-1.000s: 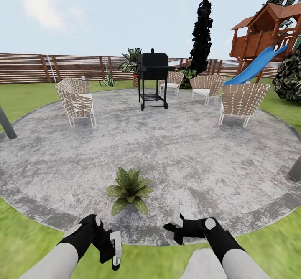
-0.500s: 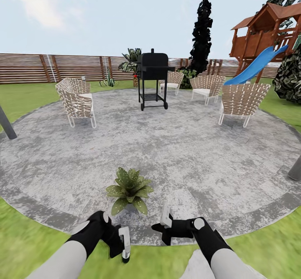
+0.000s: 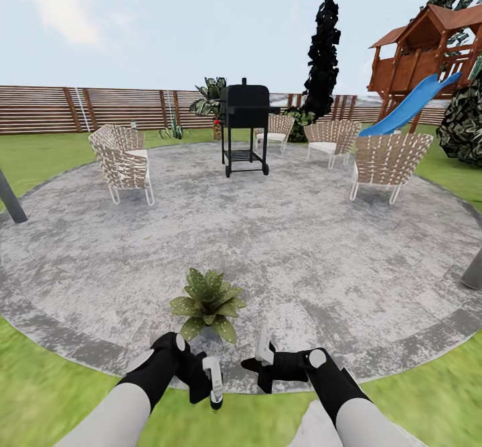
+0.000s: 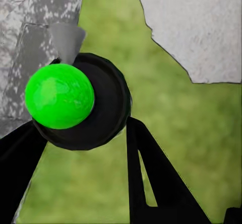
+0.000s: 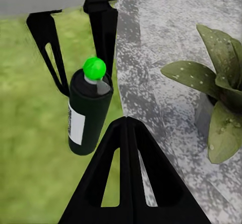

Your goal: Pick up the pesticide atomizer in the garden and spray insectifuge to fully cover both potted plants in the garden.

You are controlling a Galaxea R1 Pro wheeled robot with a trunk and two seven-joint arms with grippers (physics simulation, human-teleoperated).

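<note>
Head cam looks fwd and slightly down over the round patio [image 3: 281,246] from its near edge, left wrist cam sits v. close above the pesticide atomizer [image 4: 75,103] facing down at grass, right wrist cam views that bottle (shared) plus the potted plant [image 5: 217,98] also at lower centre of head view.

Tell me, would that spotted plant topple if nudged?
Probably tips easily: the potted plant spreads wide leaves over a tiny pot. Standing on the flat patio, it might slide instead. The thick leaves would likely bend rather than snap.
</note>
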